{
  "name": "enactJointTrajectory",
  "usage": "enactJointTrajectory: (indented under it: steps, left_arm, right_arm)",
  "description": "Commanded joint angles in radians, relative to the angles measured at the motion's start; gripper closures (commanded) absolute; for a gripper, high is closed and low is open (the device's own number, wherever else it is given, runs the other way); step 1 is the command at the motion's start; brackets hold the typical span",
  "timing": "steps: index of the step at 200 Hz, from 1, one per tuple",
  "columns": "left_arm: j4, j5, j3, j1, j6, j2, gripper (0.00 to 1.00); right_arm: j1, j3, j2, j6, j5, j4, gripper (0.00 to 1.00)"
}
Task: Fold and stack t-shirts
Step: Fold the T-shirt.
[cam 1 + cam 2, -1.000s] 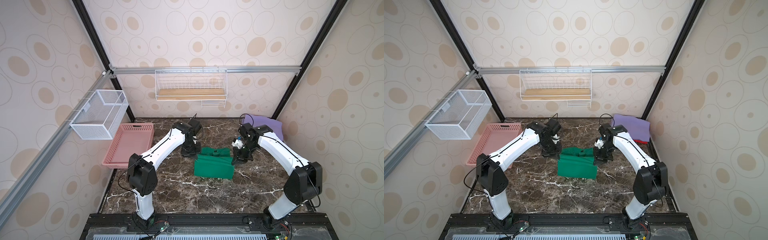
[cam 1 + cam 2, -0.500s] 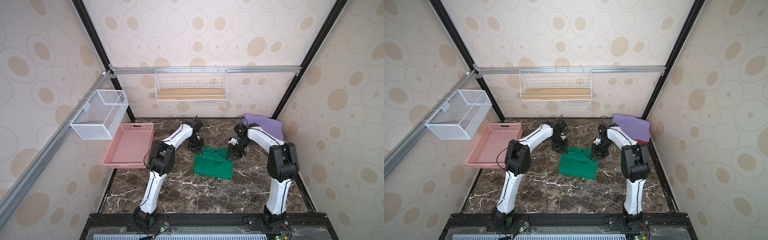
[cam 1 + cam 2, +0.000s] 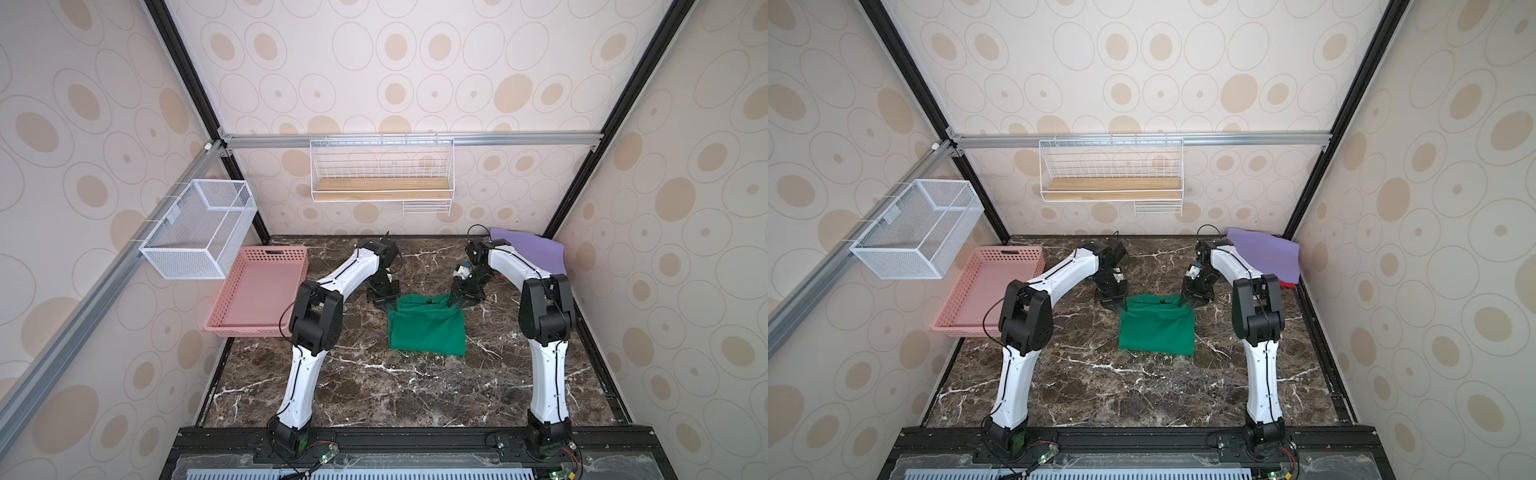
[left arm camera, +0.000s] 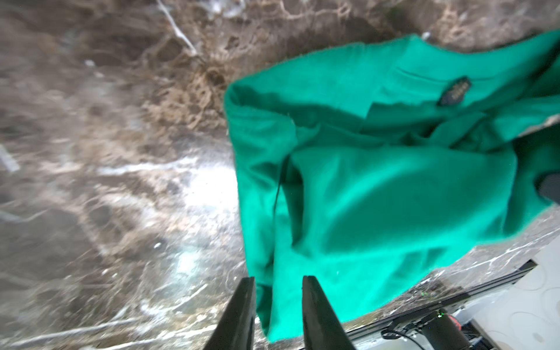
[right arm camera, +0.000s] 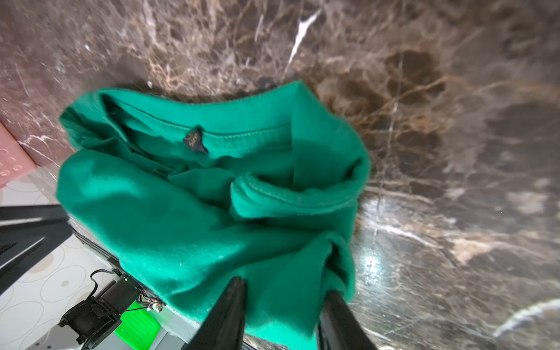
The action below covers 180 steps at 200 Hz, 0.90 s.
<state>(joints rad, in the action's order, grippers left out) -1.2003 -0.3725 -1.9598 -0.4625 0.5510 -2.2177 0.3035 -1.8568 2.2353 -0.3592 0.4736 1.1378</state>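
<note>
A deep green t-shirt [image 3: 427, 326] [image 3: 1158, 328] lies folded into a rough rectangle in the middle of the marble table. Its collar and label face the far edge. My left gripper [image 3: 384, 305] [image 4: 277, 280] is open at the shirt's far left corner. Green cloth [image 4: 378, 188] shows between and past its fingers. My right gripper [image 3: 459, 300] [image 5: 283, 286] is open at the far right corner, over bunched cloth [image 5: 212, 212]. A lavender-purple t-shirt [image 3: 528, 251] [image 3: 1266, 253] lies folded at the back right. A sliver of the red t-shirt [image 3: 1287, 284] shows under it.
A pink perforated basket [image 3: 272, 250] stands on the table's left side. A white wire cage [image 3: 199, 228] hangs on the left rail. A wire shelf with a wooden board [image 3: 382, 193] hangs on the back wall. Both arms' elbows rise beside the shirt.
Both grippers have gone from shut to open, letting go of the green shirt's far edge. The raised fold has settled flatter. The arms' elbows have swung inward and toward the far edge.
</note>
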Motion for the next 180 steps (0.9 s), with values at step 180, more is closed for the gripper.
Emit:
enactJointTrajectory:
  steps: [180]
  left_arm:
    - [-0.11, -0.019, -0.144, -0.174, 0.108, 0.012, 0.69]
  right_arm:
    - [0.047, 0.237, -0.314, 0.03, -0.045, 0.063, 0.57]
